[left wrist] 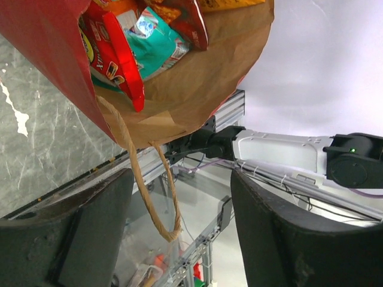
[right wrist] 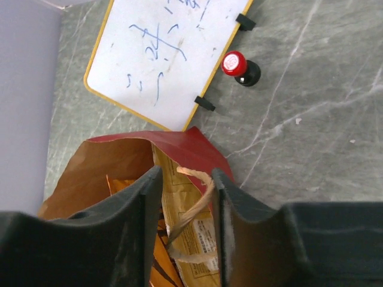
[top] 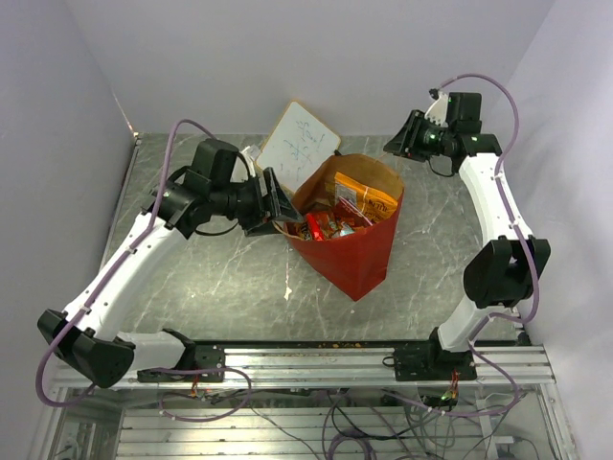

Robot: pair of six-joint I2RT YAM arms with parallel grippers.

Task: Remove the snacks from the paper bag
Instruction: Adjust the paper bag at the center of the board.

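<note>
The paper bag point(top: 350, 251), red outside and brown inside, stands open in the middle of the table. Orange point(top: 364, 196) and red point(top: 326, 226) snacks fill its mouth. My left gripper point(top: 278, 199) is open at the bag's left rim. In the left wrist view point(left wrist: 179, 197) a tan handle loop point(left wrist: 146, 191) hangs between its fingers, with a red packet point(left wrist: 114, 54) and a teal-white packet point(left wrist: 158, 45) inside the bag. My right gripper point(top: 395, 144) is open above the bag's far rim. Its wrist view point(right wrist: 185, 179) shows the other handle point(right wrist: 200, 200) and a yellow-brown packet point(right wrist: 179, 227) between the fingers.
A white tilted whiteboard point(top: 299, 144) stands just behind the bag, also in the right wrist view point(right wrist: 161, 54). A small red-and-black bottle point(right wrist: 239, 67) stands beside it. Grey walls close in the table on three sides. A metal rail point(top: 316, 359) runs along the near edge.
</note>
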